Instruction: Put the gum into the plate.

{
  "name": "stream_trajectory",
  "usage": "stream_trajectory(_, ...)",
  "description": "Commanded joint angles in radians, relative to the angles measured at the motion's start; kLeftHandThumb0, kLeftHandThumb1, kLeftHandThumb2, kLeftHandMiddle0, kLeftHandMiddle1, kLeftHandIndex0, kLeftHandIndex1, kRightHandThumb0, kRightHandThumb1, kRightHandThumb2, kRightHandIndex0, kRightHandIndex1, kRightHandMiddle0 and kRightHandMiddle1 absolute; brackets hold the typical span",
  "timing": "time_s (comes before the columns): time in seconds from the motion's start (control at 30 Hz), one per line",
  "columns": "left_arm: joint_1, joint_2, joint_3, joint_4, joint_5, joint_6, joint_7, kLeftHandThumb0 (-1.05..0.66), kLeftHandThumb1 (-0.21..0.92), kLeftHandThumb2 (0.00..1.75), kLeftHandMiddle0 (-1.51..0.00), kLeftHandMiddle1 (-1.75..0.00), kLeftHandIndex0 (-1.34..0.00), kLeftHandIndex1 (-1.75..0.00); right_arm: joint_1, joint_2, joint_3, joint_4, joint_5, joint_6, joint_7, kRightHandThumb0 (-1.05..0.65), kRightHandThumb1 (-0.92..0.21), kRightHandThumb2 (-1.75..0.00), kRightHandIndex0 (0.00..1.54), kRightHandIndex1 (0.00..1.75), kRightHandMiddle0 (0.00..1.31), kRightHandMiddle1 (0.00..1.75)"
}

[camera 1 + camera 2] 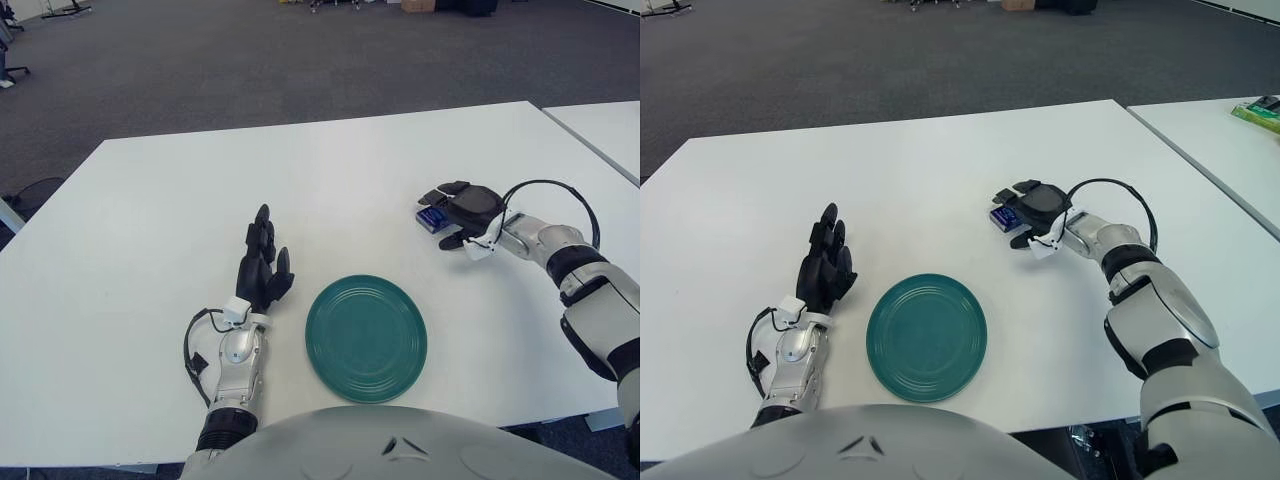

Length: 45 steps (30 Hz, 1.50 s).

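Observation:
The gum (431,219) is a small blue packet lying on the white table (180,200), right of centre. My right hand (440,216) is down over it: the fingers (445,190) reach past its far side and the thumb (450,242) sits at its near side, not closed on it. Only the packet's left end shows from under the palm. The green plate (318,338) sits near the table's front edge, below and left of the gum, with nothing in it. My left hand (262,262) shows just left of the plate with its fingers held straight.
A second white table (600,125) stands at the right across a narrow gap, with a green object (1262,112) on it. A black cable (560,190) loops above my right wrist. Grey carpet lies beyond the far table edge.

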Motion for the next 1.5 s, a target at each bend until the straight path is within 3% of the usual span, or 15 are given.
stream_trajectory(0.0,0.107,-0.103,-0.015,0.145,-0.052,0.002,0.008,-0.98,0.92,0.6,-0.04,0.0,0.0,-0.22,0.005,0.026,0.013,0.025,0.014,0.008,0.025,-0.75,-0.92,-0.45,0.33,0.0,0.0,0.59)
stream_trajectory(0.63,0.092,-0.14,-0.026,0.164,-0.057,-0.021,0.017,-0.97,0.92,0.61,-0.03,0.0,0.0,-0.26,0.01,0.041,0.076,0.093,0.008,0.031,0.142,-0.68,-0.92,-0.49,0.35,0.01,0.0,0.44)
stream_trajectory(0.9,0.079,-0.145,-0.007,0.183,-0.076,-0.03,0.025,-0.97,0.92,0.65,-0.06,-0.01,0.0,-0.33,0.003,0.042,0.09,0.122,0.026,0.042,0.261,-0.69,-0.92,-0.56,0.37,0.02,0.0,0.43)
stream_trajectory(1.17,0.052,-0.164,0.01,0.222,-0.121,-0.039,0.006,-0.95,0.92,0.69,-0.1,-0.02,0.0,-0.42,-0.013,0.028,0.07,0.143,0.077,0.039,0.463,-0.7,-0.92,-0.58,0.41,0.02,0.0,0.53)
stream_trajectory(1.47,0.037,-0.181,0.012,0.239,-0.15,-0.057,0.007,-0.94,0.92,0.67,-0.11,-0.02,0.0,-0.5,-0.018,0.008,0.048,0.145,0.126,0.053,0.567,-0.69,-0.92,-0.58,0.44,0.03,0.0,0.67)
